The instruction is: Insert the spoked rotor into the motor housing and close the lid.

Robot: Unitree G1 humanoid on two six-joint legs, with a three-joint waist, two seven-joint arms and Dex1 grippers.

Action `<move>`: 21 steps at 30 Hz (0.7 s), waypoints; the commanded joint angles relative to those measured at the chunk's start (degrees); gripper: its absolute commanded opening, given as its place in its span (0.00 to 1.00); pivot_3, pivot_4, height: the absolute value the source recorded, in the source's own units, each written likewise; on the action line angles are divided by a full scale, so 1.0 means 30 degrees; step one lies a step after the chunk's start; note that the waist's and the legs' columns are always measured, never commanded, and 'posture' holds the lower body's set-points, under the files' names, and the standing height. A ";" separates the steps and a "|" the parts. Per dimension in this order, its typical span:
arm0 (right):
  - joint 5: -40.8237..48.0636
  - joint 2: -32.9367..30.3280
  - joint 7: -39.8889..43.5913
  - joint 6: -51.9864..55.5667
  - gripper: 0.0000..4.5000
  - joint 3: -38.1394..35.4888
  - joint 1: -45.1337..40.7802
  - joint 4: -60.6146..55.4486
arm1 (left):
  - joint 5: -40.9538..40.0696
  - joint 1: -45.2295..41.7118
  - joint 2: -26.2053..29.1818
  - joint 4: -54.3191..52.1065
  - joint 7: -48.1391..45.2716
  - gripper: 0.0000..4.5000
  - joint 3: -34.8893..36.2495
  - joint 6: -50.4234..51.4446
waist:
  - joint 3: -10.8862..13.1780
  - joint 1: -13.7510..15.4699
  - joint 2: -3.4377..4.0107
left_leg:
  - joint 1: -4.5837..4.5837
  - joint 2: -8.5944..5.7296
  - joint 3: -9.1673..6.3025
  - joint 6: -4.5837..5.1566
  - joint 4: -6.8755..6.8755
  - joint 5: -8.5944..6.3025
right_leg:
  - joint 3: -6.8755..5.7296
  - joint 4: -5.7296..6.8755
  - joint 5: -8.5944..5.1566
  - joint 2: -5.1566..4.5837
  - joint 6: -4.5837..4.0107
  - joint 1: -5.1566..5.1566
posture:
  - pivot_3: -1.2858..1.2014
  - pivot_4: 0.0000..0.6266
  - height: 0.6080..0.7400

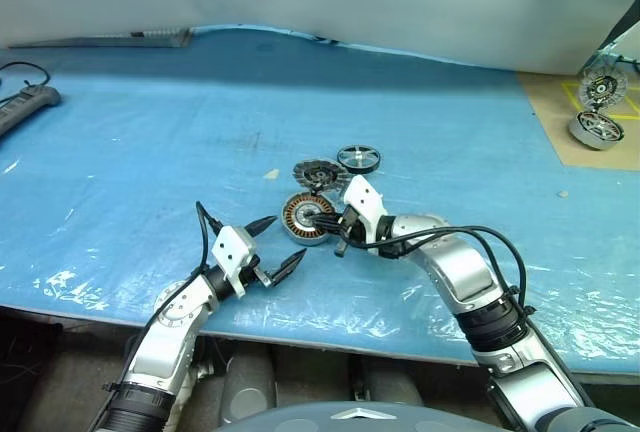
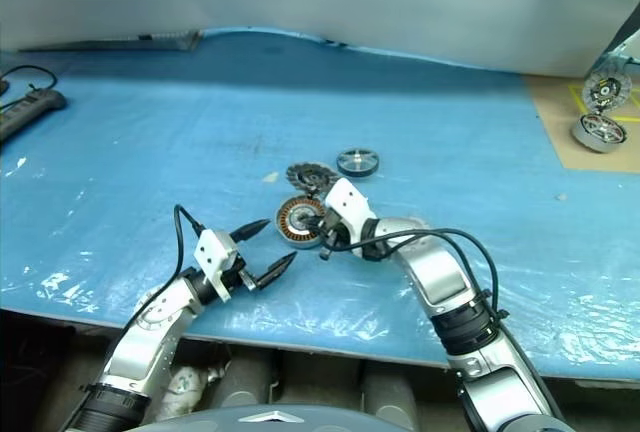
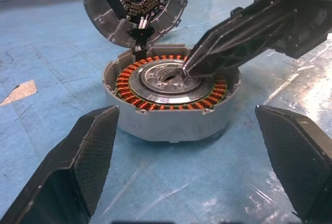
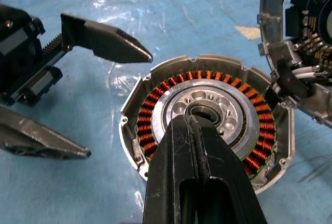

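Observation:
The motor housing [image 1: 303, 217], a grey cup with copper windings and a silver hub, lies flat on the blue table cover. My right gripper [image 1: 322, 220] is shut, its tips [image 4: 192, 123] resting on the bore of the hub, with nothing seen between them. The left gripper [image 1: 285, 242] stands open just in front and to the left of the housing, apart from it. The lid [image 3: 135, 6] leans tilted against the housing's far side, joined to it by short wires. The spoked rotor [image 1: 358, 159], with a dark rim and silver spokes, lies flat further back to the right.
A power strip [image 1: 25, 107] lies at the far left. A brown board [image 1: 575, 142] at the back right carries other motor parts [image 1: 598, 130]. A small paper scrap [image 1: 270, 174] lies left of the lid. The table's front edge runs just below both arms.

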 commanded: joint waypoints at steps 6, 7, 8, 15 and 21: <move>-0.0126 0.0814 -0.1010 -0.0566 0.00 -0.0134 -0.0991 0.0291 | 0.0049 -0.0083 -0.0014 -0.0160 -0.0057 1.00 -0.0053 -0.0404 | 0.0000 0.0021 0.0000 | -0.0005 0.0000 0.0000 -0.0001 0.0001 0.0000 | -0.0002 -0.0005 0.0001 0.0000 0.0000 0.0001 | 0.52 0.24 1.00; -0.0226 0.0884 -0.1113 -0.0600 0.00 -0.0043 -0.1096 0.0451 | 0.0062 -0.0098 -0.0003 -0.0142 -0.0060 1.00 -0.0036 -0.0418 | 0.0000 0.0021 0.0000 | -0.0010 -0.0001 0.0000 -0.0001 0.0000 0.0000 | -0.0003 -0.0008 0.0002 0.0000 0.0001 -0.0001 | 0.52 0.24 1.00; -0.0296 0.0928 -0.1186 -0.0626 0.00 0.0019 -0.1169 0.0565 | 0.0073 -0.0109 0.0003 -0.0128 -0.0063 1.00 -0.0025 -0.0428 | 0.0000 0.0012 0.0000 | -0.0013 -0.0002 0.0000 -0.0002 0.0000 0.0000 | -0.0002 -0.0010 0.0002 0.0000 0.0001 -0.0002 | 0.52 0.24 1.00; -0.0650 0.0752 -0.1022 -0.0785 0.00 0.0341 -0.1192 0.0937 | 0.0021 -0.0119 0.0006 -0.0039 -0.0083 1.00 0.0092 -0.0498 | 0.0000 0.0008 0.0000 | -0.0009 -0.0001 0.0000 -0.0002 0.0001 0.0000 | -0.0002 -0.0003 0.0003 0.0000 0.0002 -0.0002 | 0.52 0.24 1.00; -0.0399 -0.0119 -0.0608 -0.0319 0.00 0.0143 -0.0482 -0.0125 | 0.0056 -0.0068 0.0002 -0.0113 -0.0037 1.00 0.0076 -0.0508 | 0.0000 0.0023 -0.0001 | -0.0009 -0.0002 -0.0001 -0.0002 0.0001 0.0000 | -0.0003 -0.0008 0.0004 0.0000 0.0004 0.0002 | 0.52 0.24 1.00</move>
